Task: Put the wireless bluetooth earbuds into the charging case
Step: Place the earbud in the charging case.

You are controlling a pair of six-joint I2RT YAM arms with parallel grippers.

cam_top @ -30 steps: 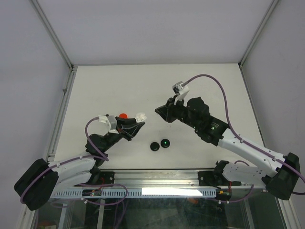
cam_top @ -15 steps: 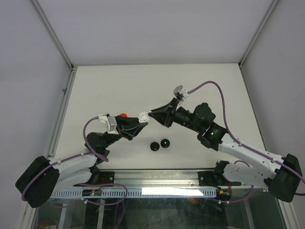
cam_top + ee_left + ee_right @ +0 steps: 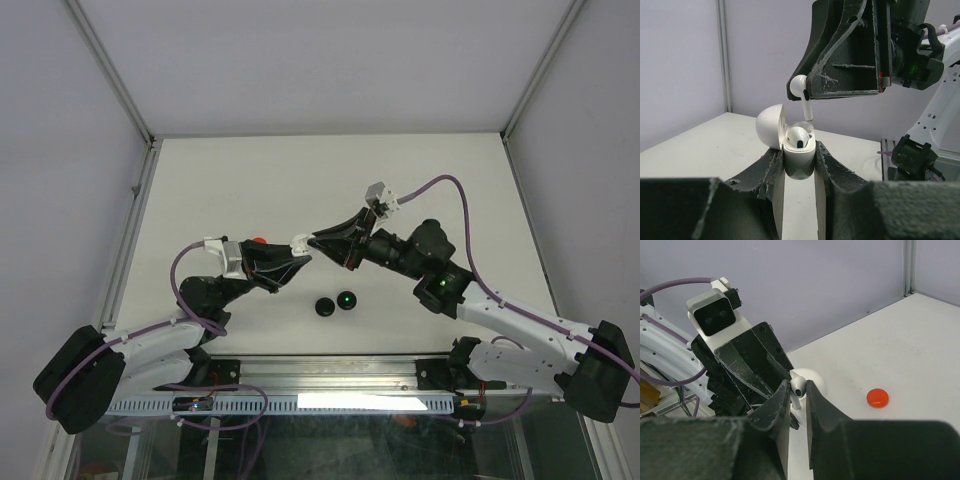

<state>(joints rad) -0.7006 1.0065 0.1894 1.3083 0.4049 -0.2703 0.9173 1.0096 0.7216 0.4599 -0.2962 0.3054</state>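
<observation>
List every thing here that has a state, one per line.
charging case: lid open, held by left claw
seated earbud: in the case
white earbud: pinched in right claw, stem down above case, not inserted
left claw: shut on charging case
right claw: shut on white earbud
red disc: lying flat on table

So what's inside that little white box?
One white earbud already sits in the open charging case. The slot beside it cannot be seen from here. A second earbud hangs just above, stem down, pinched by the right gripper.
</observation>
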